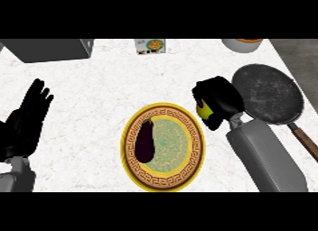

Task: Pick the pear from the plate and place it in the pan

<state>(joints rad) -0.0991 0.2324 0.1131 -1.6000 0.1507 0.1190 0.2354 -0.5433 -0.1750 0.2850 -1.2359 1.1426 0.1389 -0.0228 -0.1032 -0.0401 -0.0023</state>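
My right hand (pixel 218 100) hovers between the plate (pixel 189 135) and the pan (pixel 268 94), its fingers curled round a yellow pear (pixel 203 111) that peeks out beneath them. The yellow patterned plate lies at centre front and carries a dark purple eggplant (pixel 145 140) on its left half. The dark round pan sits just right of the hand, its brown handle (pixel 310 144) pointing to the lower right. At the left edge my left hand (pixel 27 118) rests open, fingers up.
A grey box-shaped appliance (pixel 48 48) stands at the back left. A small printed carton (pixel 150 46) is at the back centre, and a pale bowl or pot (pixel 242 44) at the back right. The counter's right edge runs just past the pan.
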